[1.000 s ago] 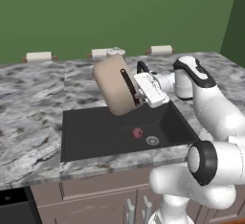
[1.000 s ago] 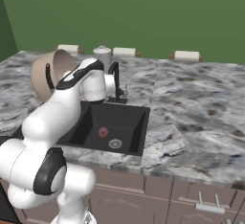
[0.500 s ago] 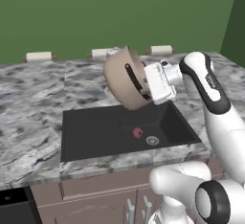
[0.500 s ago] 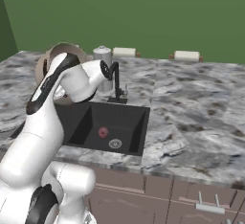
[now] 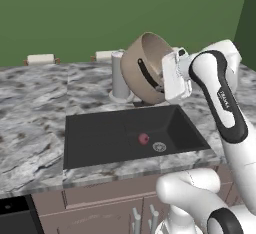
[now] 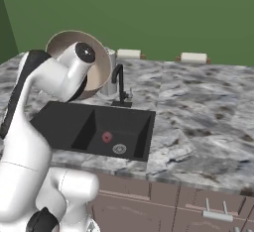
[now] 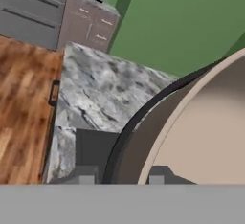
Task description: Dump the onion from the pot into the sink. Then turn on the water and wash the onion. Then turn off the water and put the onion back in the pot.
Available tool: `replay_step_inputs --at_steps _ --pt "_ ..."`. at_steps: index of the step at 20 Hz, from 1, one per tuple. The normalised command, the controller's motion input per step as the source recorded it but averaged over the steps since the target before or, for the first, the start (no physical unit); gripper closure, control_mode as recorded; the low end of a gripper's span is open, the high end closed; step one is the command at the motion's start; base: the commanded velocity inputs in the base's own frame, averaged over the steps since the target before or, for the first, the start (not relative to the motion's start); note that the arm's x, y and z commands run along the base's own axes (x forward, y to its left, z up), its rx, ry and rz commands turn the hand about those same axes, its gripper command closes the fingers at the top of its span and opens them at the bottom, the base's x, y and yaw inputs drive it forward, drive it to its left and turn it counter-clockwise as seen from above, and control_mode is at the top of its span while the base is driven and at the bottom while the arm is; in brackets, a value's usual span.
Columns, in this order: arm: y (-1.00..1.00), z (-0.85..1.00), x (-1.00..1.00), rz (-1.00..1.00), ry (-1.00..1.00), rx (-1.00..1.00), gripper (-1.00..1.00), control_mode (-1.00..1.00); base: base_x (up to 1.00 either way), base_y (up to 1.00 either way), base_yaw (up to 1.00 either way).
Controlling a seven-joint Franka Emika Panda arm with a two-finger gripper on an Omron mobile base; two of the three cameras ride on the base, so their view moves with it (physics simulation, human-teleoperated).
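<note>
1. Left base view: the pot (image 5: pixel 145 70), tan and smooth with a dark band and dark handle, is held tipped on its side above the back edge of the sink (image 5: pixel 90 128), mouth turned up and to the right. It sits higher and further back than half a second ago, when it hung tilted lower over the basin. The pincer (image 5: pixel 167 73) is clamped on the pot's rim. The onion (image 5: pixel 143 138), a small reddish-pink ball, lies on the matte black basin floor just beside the round metal drain (image 5: pixel 159 147). My judgement: the dump is done; the pot needs setting down next, before the water.
2. Right base view: the pot's pale inside (image 6: pixel 99 75) faces the camera, empty, partly behind the white arm. The slim black curved faucet (image 6: pixel 119 82) stands at the sink's back rim, no blue stream running. The onion (image 6: pixel 106 137) rests near the drain (image 6: pixel 119 148). The grey marbled surface (image 6: pixel 198 107) looks polished. A tall grey cylinder (image 6: pixel 110 72) stands behind the pot.
3. Hand view: the pot's curved rim (image 7: pixel 158 137) sweeps across, dark band outside, beige inside. The dark fingertips (image 7: pixel 86 180) straddle that rim, closed on it.
</note>
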Motion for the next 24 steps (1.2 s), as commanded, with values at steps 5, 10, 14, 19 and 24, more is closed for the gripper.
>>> replay_step_inputs --at_steps 5,10,14,19,24 --pt "-0.5 0.37 -0.26 -0.23 -0.03 -0.24 1.0 -1.0 0.0 0.0 0.0" --pt "-0.92 0.07 -0.01 -0.25 0.01 -0.19 1.0 -1.0 0.0 0.0 0.0" --pt "-1.0 0.0 0.0 -0.23 0.08 -0.13 1.0 -1.0 0.0 0.0 0.0" --pt "-1.0 -0.13 0.12 -0.17 0.17 -0.03 1.0 -1.0 0.0 0.0 0.0" --pt "-0.92 -0.54 0.55 -0.07 0.19 0.0 1.0 -1.0 0.0 0.0 0.0"
